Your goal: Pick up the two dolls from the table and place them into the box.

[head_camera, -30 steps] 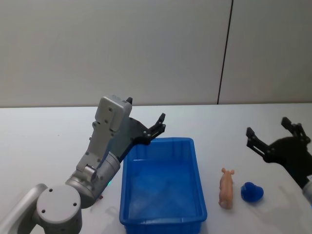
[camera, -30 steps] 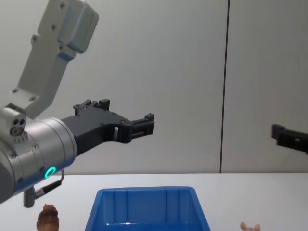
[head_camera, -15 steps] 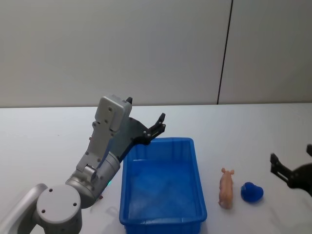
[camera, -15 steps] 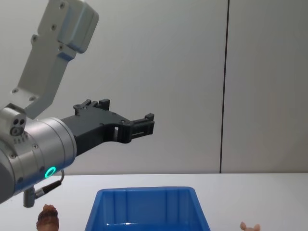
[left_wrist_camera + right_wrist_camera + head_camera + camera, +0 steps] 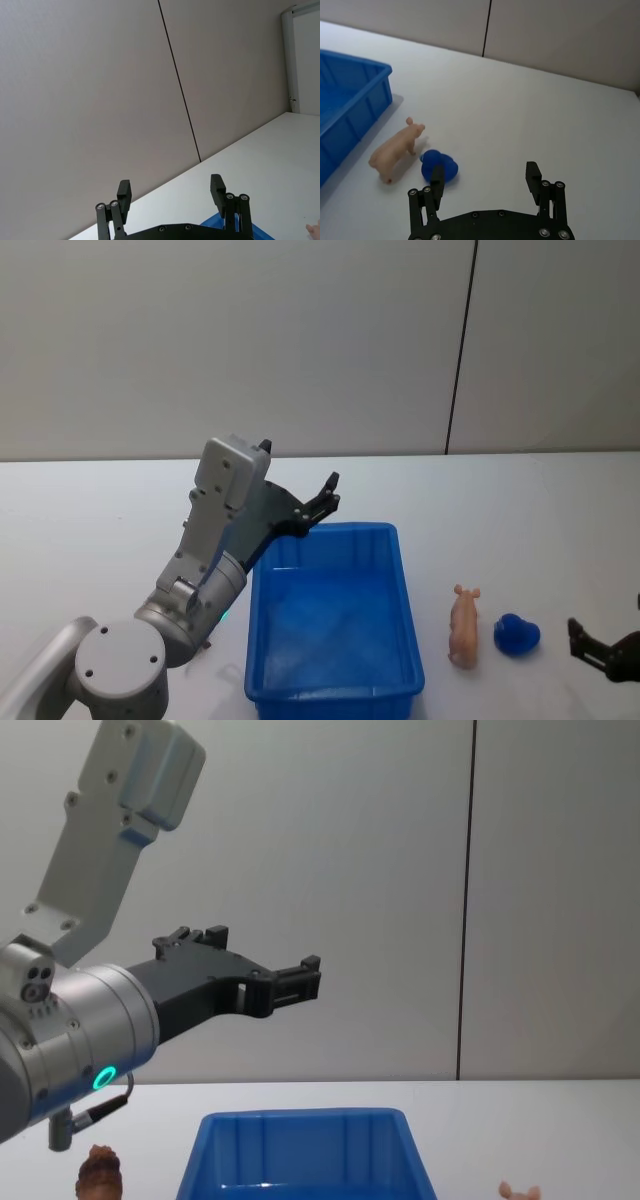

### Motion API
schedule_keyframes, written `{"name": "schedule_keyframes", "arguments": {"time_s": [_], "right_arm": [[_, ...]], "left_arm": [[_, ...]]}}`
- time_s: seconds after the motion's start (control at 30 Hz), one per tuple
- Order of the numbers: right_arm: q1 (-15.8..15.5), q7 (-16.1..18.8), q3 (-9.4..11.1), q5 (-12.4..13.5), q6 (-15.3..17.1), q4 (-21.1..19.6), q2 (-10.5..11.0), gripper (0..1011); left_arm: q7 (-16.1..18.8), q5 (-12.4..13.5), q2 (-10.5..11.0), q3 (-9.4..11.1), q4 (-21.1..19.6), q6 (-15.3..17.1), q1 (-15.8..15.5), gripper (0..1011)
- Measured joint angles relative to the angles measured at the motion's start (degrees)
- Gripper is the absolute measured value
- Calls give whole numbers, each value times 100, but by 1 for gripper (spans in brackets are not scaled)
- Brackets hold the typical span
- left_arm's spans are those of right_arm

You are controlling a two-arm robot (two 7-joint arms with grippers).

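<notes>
Though near, pink doll (image 5: pixel 395 149) clear of wide right jaws

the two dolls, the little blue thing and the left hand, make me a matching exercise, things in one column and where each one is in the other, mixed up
1. pink doll
2. reddish-brown doll
3. small blue object
4. left hand

A. raised over the far left corner of the box, open
B. on the table, left of the box
C. lying just right of the box
D. between the pink doll and the open right hand

Pairs: 1-C, 2-B, 3-D, 4-A
</notes>
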Motion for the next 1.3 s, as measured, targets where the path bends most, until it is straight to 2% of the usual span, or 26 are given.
{"name": "schedule_keyframes", "arguments": {"time_s": [0.17,0.57,0.97,1.3], "right_arm": [[165,315,-78,-219,102,220,-33,1001],[747,945,-309,-804,223,990,-313,1001],[1335,1367,-520,-1281,164,1727,-668,1001],[1656,1540,-647,-1485,233,2140,-895,1001]], "left_arm": [[0,0,0,0,0,0,0,1001],[0,0,0,0,0,0,0,1001],[0,0,0,1,0,0,0,1001],[0,0,-1,0,0,0,0,1001]]}}
